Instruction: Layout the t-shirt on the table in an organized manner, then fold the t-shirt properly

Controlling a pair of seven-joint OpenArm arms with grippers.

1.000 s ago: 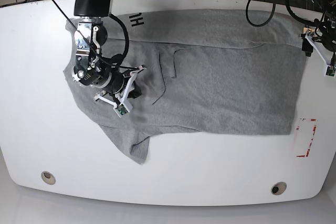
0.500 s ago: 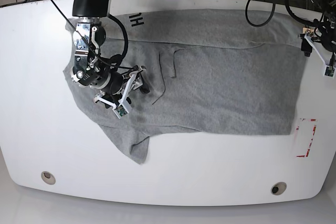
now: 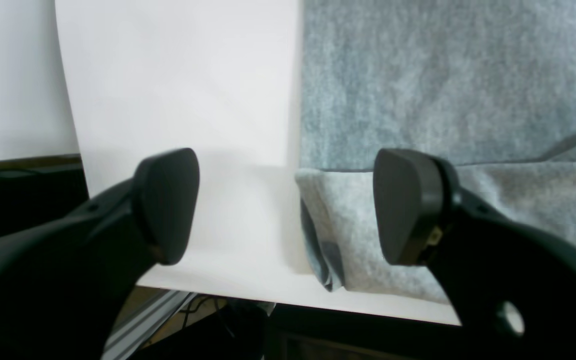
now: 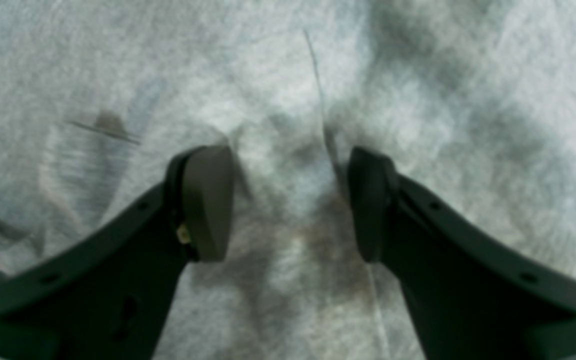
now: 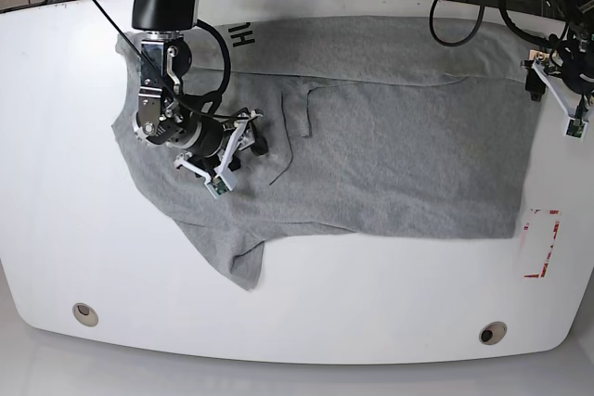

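grey t-shirt [image 5: 390,146] part-folded, on white table [image 5: 371,322]

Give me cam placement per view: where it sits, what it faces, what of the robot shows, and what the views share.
Base: overhead, looks down on the glossy white table, heather-grey cotton t-shirt; both arms show.
Left wrist: on the left arm, faces the shirt's corner at the table edge; left gripper, jaws open.
Right wrist: on the right arm, close above blurred grey fabric; right gripper, jaws apart, empty.
Shared: the t-shirt is in all three; the table only in base and left wrist.
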